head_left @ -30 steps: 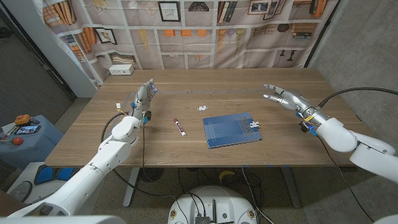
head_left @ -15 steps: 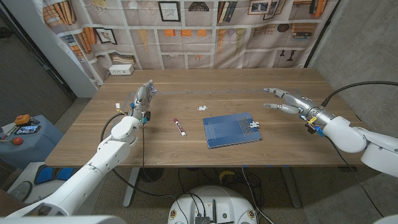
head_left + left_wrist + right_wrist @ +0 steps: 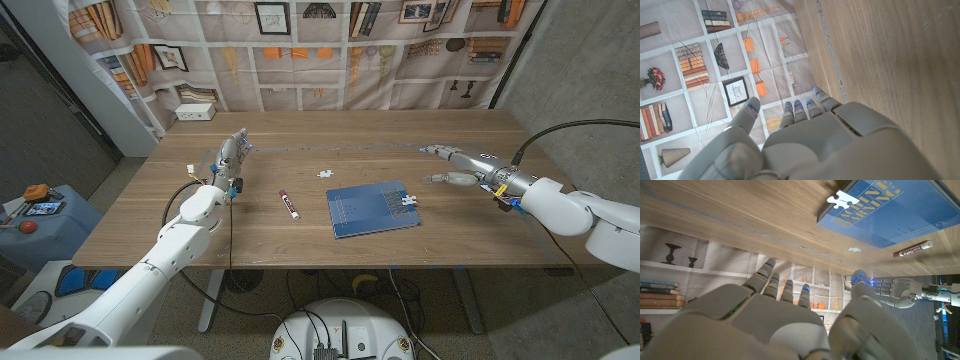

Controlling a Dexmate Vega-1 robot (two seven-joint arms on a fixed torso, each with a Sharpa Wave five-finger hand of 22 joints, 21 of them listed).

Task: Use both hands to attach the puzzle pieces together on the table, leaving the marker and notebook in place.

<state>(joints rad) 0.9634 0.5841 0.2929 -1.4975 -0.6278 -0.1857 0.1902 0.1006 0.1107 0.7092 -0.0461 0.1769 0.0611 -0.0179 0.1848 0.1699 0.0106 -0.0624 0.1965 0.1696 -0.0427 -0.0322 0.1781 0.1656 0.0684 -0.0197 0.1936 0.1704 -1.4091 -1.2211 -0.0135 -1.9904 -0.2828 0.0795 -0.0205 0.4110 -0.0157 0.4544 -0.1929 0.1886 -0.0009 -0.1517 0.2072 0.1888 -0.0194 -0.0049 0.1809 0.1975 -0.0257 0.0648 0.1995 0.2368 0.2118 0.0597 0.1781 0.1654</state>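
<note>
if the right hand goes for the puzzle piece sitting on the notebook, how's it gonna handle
The puzzle piece looks thin and flat, so it is probably very light and hard to pinch from above. It lies on the right edge of the blue notebook, whose cover looks smooth, so it may slide rather than lift. It is flat, so it should not roll.

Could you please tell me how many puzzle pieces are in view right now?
2. One puzzle piece lies on the blue notebook's edge nearest the right hand. The other piece lies on the bare table behind the notebook.
</note>
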